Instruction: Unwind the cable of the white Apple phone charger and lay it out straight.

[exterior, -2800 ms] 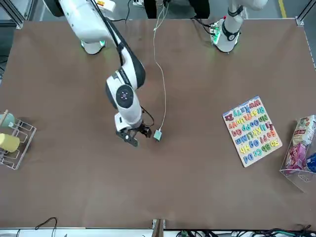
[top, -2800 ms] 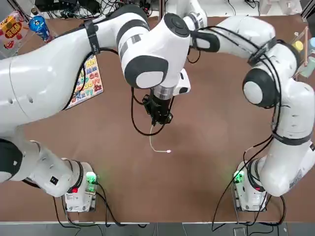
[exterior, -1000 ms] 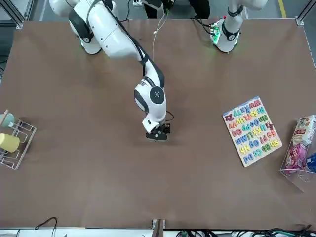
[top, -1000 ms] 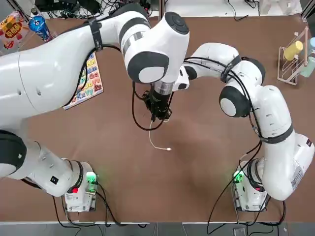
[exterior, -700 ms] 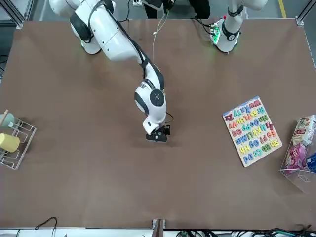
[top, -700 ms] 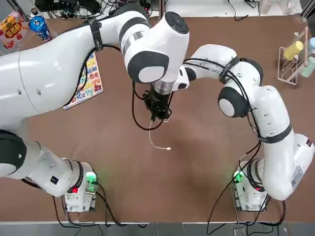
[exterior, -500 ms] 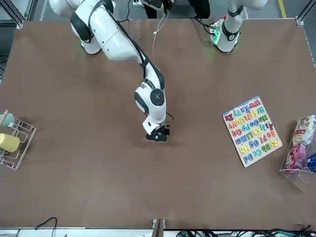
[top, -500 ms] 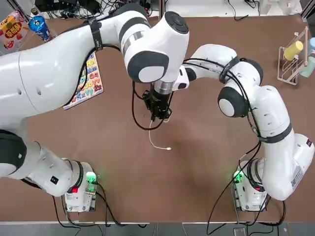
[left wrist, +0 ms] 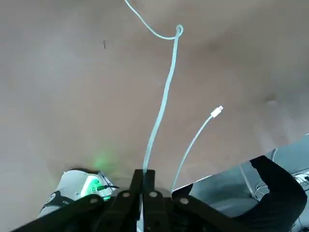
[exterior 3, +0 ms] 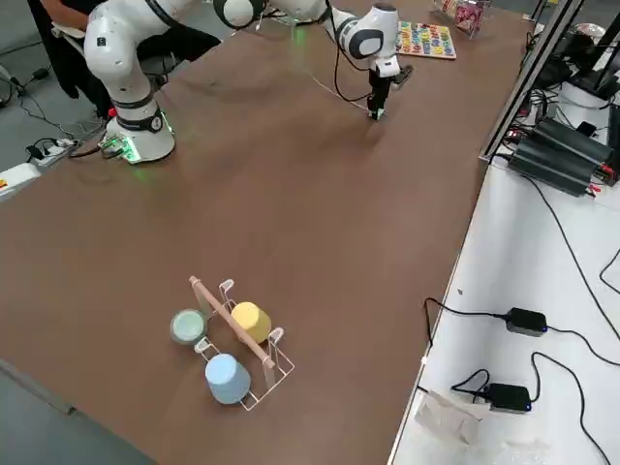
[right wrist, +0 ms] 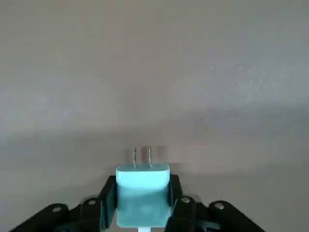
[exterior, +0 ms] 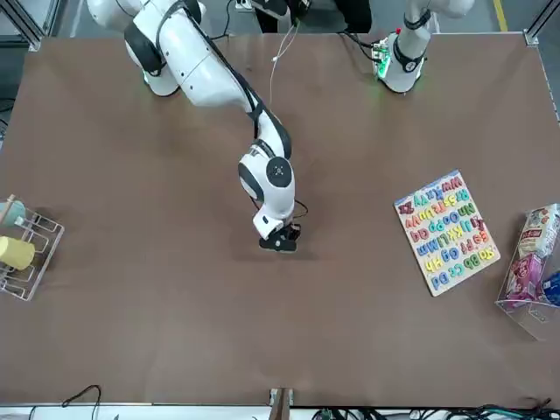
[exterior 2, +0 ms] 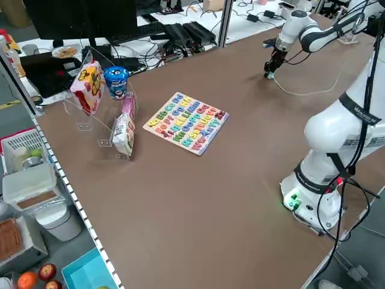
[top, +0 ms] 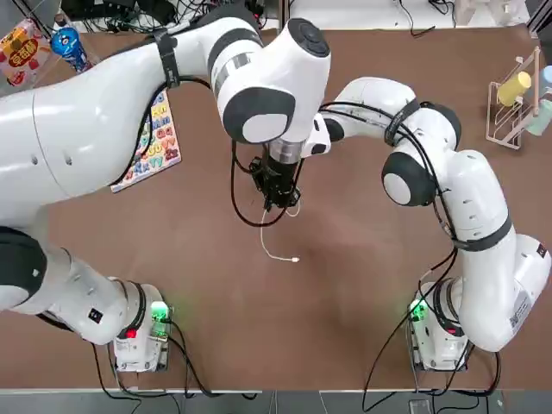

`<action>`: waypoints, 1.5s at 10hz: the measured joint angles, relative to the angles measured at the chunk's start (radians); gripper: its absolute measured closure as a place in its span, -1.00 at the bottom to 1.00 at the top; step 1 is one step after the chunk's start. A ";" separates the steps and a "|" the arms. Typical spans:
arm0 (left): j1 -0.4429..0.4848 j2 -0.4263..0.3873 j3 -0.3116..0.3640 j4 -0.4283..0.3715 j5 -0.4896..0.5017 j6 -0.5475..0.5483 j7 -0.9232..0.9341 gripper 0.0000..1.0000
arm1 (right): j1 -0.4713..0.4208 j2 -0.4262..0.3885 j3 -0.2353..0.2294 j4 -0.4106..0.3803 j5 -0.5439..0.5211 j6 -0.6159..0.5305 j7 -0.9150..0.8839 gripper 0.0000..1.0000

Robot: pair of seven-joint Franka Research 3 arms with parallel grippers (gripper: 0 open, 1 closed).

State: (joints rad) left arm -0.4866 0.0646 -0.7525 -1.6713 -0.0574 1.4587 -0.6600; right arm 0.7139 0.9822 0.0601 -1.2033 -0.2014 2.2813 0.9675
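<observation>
**Both grippers engaged on charger and cable at table centre**

1. Right gripper (right wrist: 143,212): its fingers are closed against the two sides of the white Apple phone charger (right wrist: 142,191). The charger sits between the fingers with its two metal prongs pointing away from the wrist, just above the brown table (exterior: 131,289). In the front view this gripper (exterior: 278,242) is at the centre of the table, pointing down at the surface.

2. Left gripper (left wrist: 143,181): its fingers are pinched together on the cable (left wrist: 161,104). In the top view this gripper (top: 278,200) hangs raised over the table centre, at 6 o'clock from the right gripper's position.

3. Cable: in the top view a short free end (top: 274,248) drops from the left gripper toward 6 o'clock and bends toward 3 o'clock at the connector tip. In the left wrist view the cable runs away from the fingers as a slack line, passes a small loop and then curves aside.

4. Surroundings:
   - Letter puzzle board (exterior: 445,231) at 3 o'clock from the charger in the front view, well apart.
   - Wire rack with cups (exterior: 24,248) at 9 o'clock in the same view, at the table edge.
</observation>
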 joint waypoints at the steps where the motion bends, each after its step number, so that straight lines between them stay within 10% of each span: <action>1: 0.008 0.000 0.000 0.001 0.000 0.000 0.008 0.93 | 0.000 0.000 -0.002 0.001 -0.005 0.000 0.000 0.06; 15: 0.132 0.156 0.013 0.134 0.120 0.001 0.054 0.93 | -0.222 -0.003 -0.014 0.057 -0.018 0.163 -0.508 0.06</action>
State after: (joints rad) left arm -0.3548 0.2209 -0.7399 -1.5378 0.0630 1.4599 -0.6060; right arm 0.4919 0.9793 0.0463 -1.1459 -0.2191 2.4438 0.4598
